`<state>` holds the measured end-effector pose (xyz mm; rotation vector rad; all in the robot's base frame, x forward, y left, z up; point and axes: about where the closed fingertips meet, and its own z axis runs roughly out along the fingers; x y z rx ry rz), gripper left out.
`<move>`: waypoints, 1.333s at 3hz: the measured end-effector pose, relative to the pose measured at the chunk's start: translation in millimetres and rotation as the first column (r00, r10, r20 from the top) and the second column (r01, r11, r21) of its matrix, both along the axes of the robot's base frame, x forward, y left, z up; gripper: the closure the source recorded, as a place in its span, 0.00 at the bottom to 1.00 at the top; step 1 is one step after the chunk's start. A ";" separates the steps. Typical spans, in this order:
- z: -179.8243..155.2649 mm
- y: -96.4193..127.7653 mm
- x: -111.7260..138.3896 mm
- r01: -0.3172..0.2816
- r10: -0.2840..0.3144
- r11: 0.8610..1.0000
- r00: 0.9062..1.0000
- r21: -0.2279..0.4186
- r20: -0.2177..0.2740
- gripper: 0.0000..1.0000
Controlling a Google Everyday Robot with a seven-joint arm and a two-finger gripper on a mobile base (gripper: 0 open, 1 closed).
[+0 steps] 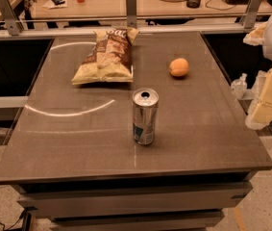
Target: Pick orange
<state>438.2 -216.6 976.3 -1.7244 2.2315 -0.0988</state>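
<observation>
The orange [179, 67] sits on the far right part of a grey-brown table [68, 148], small and round, with bare surface all around it. A yellow-brown chip bag [107, 57] lies flat to its left, well apart from it. An upright drink can [145, 115] with an opened top stands nearer the front edge, also well apart.

I judge the orange to be light and firm with a little give, and its matte skin should offer decent grip. Being round, it may roll if I nudge it off centre (nothing beside it would stop it). I would take hold across its widest part, coming down from above, with the grip centred so it cannot slip out sideways.

The gripper [266, 97] shows as a pale, blocky shape at the right edge of the view, beyond the table's right side and well apart from the orange. It touches nothing on the table, and I see nothing held in it. It is open.
</observation>
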 end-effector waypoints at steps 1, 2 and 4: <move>0.0 0.0 0.0 0.000 0.000 1.000 1.000 0.000 0.000 0.00; 1.8 1.6 4.8 0.005 -0.005 1.000 1.000 0.011 0.024 0.00; -10.0 2.9 70.5 0.074 -0.084 0.981 0.995 0.179 0.049 0.00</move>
